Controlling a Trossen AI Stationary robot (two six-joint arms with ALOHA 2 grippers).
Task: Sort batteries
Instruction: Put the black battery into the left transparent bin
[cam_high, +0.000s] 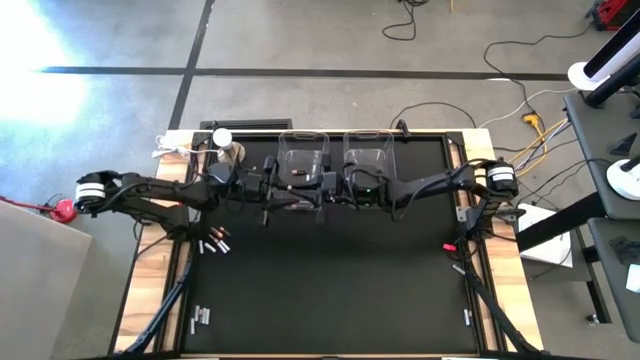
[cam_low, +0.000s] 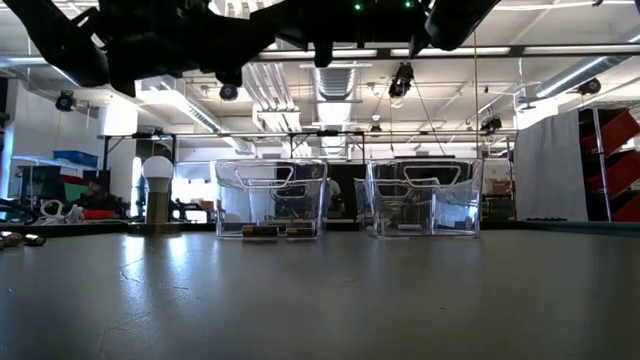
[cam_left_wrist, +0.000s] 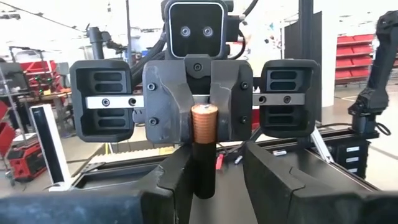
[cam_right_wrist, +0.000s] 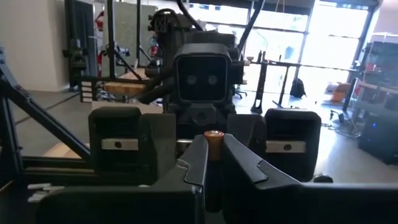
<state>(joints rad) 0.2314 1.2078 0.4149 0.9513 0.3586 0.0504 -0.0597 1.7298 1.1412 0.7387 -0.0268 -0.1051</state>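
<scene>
While both arms met nose to nose above the middle of the tabletop (cam_high: 330, 280), 1 dark battery (cam_left_wrist: 203, 152) with a copper-coloured end stood upright between them. The right claw (cam_right_wrist: 211, 163) had its fingers closed tight on it, and the left claw (cam_left_wrist: 214, 168) was open wider, 1 finger against the cell (the other clear of it). Right behind sat 2 clear bins (cam_high: 303, 160), and more batteries (cam_high: 213, 243) lay scattered near the left edge.
</scene>
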